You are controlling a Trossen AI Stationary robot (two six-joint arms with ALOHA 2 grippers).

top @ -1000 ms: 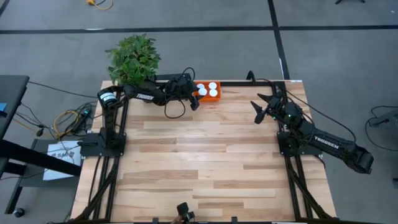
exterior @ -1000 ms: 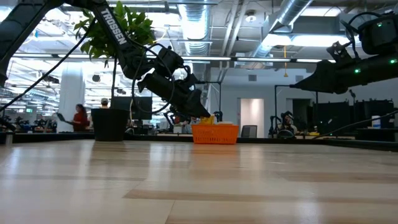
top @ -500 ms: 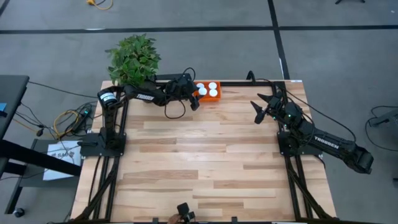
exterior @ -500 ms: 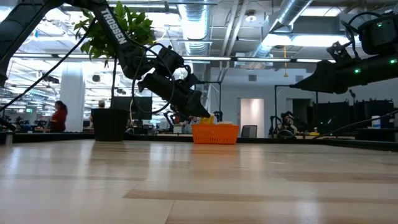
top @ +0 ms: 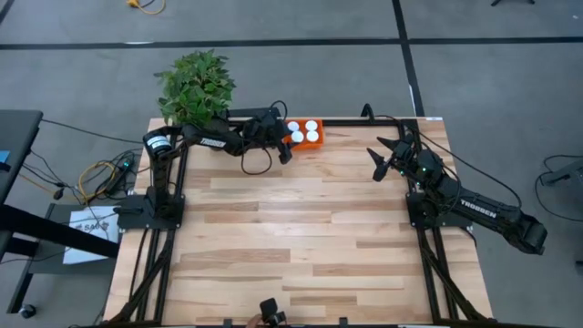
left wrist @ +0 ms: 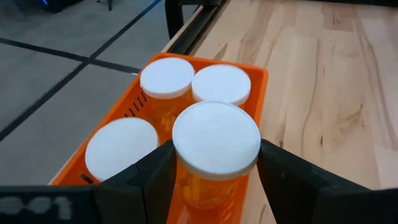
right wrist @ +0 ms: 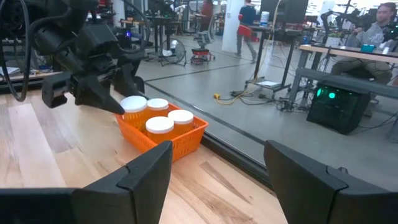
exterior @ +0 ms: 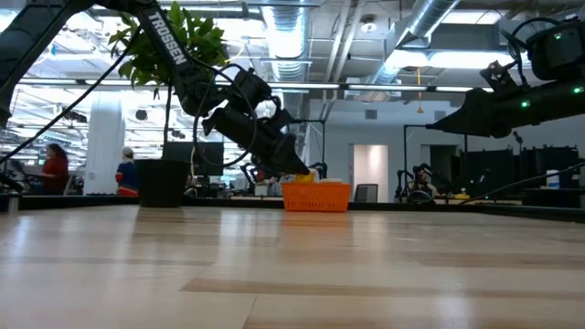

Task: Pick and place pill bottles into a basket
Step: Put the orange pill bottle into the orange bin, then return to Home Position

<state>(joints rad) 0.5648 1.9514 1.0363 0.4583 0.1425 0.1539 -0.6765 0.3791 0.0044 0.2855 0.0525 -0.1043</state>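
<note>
The orange basket [top: 293, 144] [left wrist: 255, 81] stands at the table's far edge, near the middle. Three pill bottles with white caps [left wrist: 166, 77] [left wrist: 221, 83] [left wrist: 121, 147] stand upright in it. My left gripper [left wrist: 214, 163] [top: 286, 144] is at the basket's left end, shut on the fourth pill bottle [left wrist: 215, 139] [right wrist: 134, 104], which stands in the basket's remaining corner. My right gripper [top: 379, 157] [right wrist: 217, 180] is open and empty, raised above the table's far right part, apart from the basket. My left gripper pinches the pill bottle's orange body just under the white cap [left wrist: 186, 184] between its two fingers, one on each side. The fingers slant down from the table's left. The bottle is upright inside the basket; its bottom is hidden, so whether it rests there cannot be told.
A leafy plant in a dark pot [top: 194, 87] [exterior: 162, 183] stands at the far left corner, just behind my left arm. The wooden table [top: 291, 228] stretches bare toward the near edge. People move in the room beyond the table [exterior: 55, 169].
</note>
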